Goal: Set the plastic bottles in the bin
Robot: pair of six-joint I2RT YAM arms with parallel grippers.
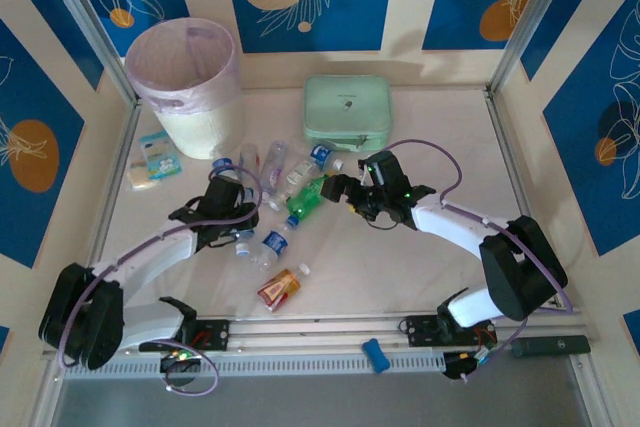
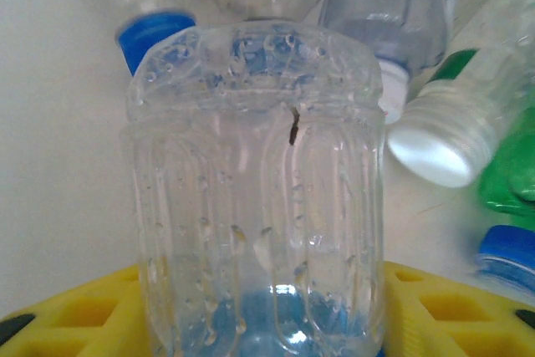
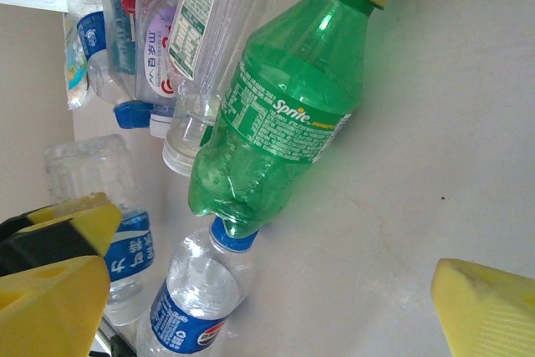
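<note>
Setting: blue walls with leaf prints box in a white table.
Bin: stands upright at the far left corner, lined with a thin bag, well apart from the right gripper.
Bottles: lie in a loose heap mid-table, just in front of the mint case. They are mostly clear with blue caps, and none can be seen inside the bin.
Left gripper: pinches a clear bottle between its yellow pads, one pad against each side. The bottle's base points away from the wrist, toward the heap.
Left gripper from above: sits at the heap's left edge, on the bin's side.
Right gripper: spread wide and holding nothing. From above it sits at the heap's right edge.
Green bottle: lies on the table just ahead of the right gripper, yellow cap pointing away. Its base rests against the blue cap of a blue-label bottle.
Red-label bottle: lies flat near the front edge, apart from the heap.
Carton: lies just beside the bin, on its left.
</note>
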